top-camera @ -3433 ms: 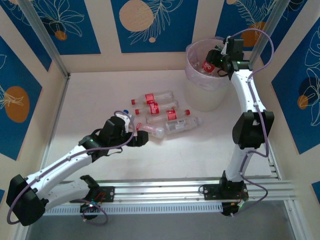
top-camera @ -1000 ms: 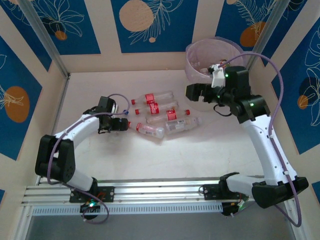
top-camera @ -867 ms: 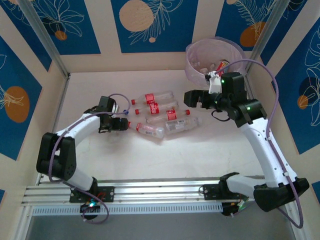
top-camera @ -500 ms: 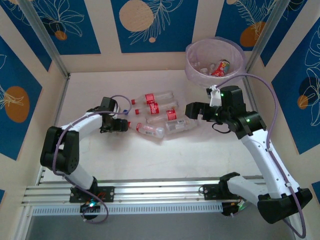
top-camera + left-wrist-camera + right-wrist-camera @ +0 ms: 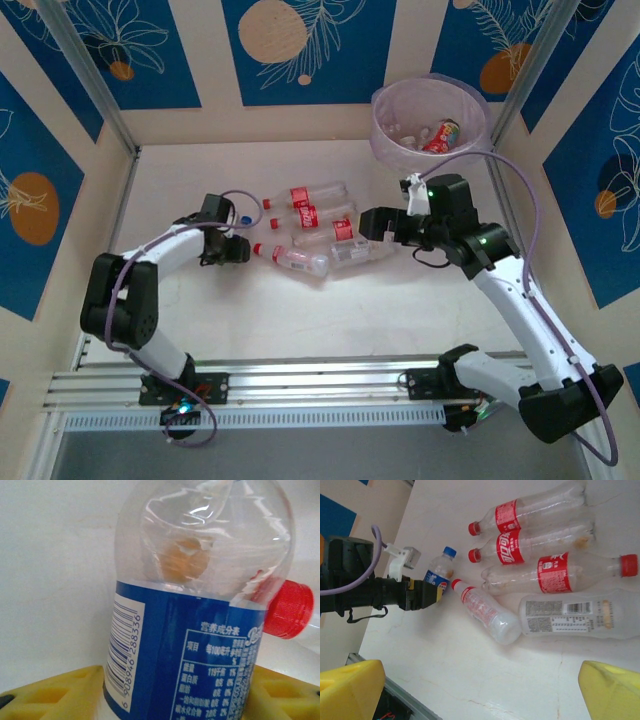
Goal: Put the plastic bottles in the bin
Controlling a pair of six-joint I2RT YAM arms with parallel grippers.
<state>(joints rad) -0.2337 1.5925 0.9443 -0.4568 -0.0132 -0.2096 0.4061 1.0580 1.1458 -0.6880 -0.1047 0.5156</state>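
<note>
Left gripper (image 5: pixel 175 694): yellow pads (image 5: pixel 50 690) lie against both sides of the blue-labelled bottle (image 5: pixel 440 574), low on the label; jaws closing on it, firmness not judged; bottle rests on the table (image 5: pixel 300 310), blue cap pointing away from the fingers.
Handling, my judgement: thin clear wall, so squeeze only enough to hold; lift straight up before swinging, since the red cap (image 5: pixel 289 609) of the small bottle (image 5: pixel 482 612) sits just beside; the bin (image 5: pixel 385 150) is well apart, at the far right corner.
Right gripper (image 5: pixel 480 685): fingers wide apart, nothing between them; it hovers near the right end of the loose group; best to straddle one body crosswise, taking an outer bottle such as the grey-labelled bottle (image 5: pixel 575 615).
Table: three red-labelled bottles (image 5: pixel 520 542) lie side by side, touching or nearly so.
Bin contents: one red drink can plus pale shapes too small to tell.
</note>
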